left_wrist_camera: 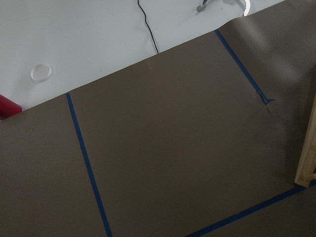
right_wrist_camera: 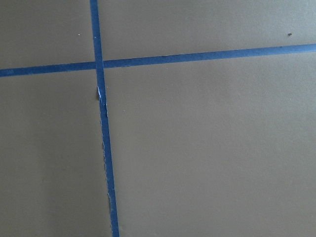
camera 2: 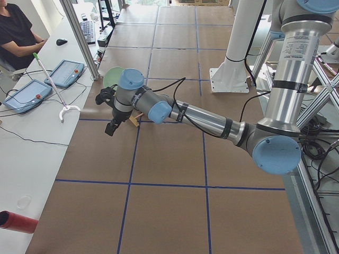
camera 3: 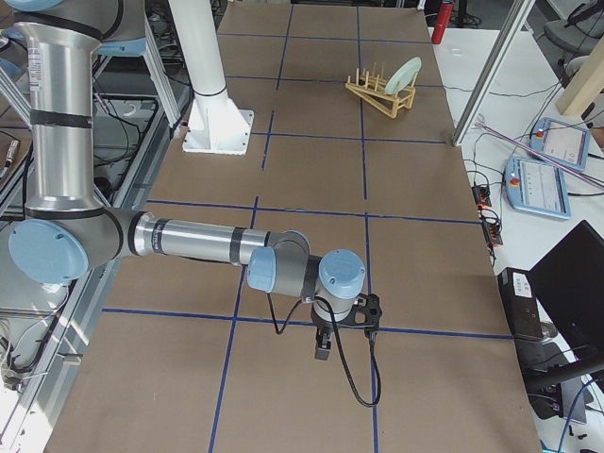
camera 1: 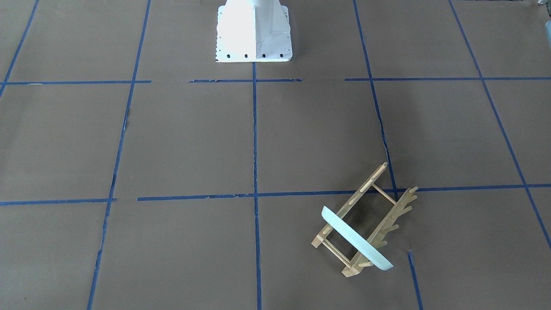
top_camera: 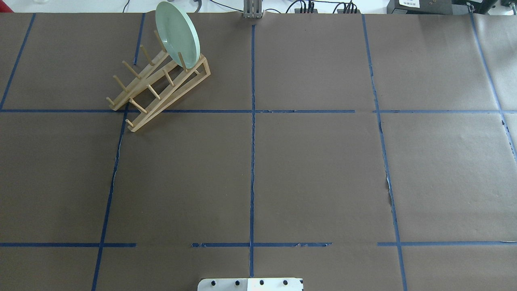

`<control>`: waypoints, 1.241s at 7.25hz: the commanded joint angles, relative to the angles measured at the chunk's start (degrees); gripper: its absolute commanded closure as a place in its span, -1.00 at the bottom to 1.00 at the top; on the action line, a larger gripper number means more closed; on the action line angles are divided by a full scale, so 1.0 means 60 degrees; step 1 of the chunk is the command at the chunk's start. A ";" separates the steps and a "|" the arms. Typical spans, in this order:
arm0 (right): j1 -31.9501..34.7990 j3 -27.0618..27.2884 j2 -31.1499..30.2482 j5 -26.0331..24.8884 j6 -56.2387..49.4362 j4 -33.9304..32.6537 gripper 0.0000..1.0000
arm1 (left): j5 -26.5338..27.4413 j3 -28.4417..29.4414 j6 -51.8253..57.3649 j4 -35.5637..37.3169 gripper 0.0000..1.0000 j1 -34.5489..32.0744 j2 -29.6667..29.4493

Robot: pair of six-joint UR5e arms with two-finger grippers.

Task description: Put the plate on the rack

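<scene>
The pale mint-green plate (top_camera: 177, 34) stands upright on edge between the pegs at the far end of the light wooden rack (top_camera: 173, 96), on the table's far left. Both also show in the front-facing view, plate (camera 1: 357, 239) and rack (camera 1: 387, 228), and in the right side view. A rail end of the rack shows in the left wrist view (left_wrist_camera: 307, 148). My left gripper (camera 2: 111, 128) hangs just beside the rack, apart from the plate (camera 2: 112, 76); I cannot tell if it is open. My right gripper (camera 3: 323, 347) hovers over bare table far from the rack; I cannot tell its state.
The robot's white base (top_camera: 250, 284) is at the near middle edge. Blue tape lines cross the brown table cover. Beyond the far edge are a white bench with teach pendants (camera 2: 63, 71), a seated operator (camera 2: 16, 32) and a red cylinder (camera 2: 16, 222).
</scene>
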 commanded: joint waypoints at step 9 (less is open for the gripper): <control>0.0000 0.0000 -0.0001 0.0000 0.0000 0.0000 -1.00 | -0.0794 0.0476 0.1225 0.2936 -1.00 -0.1217 0.1862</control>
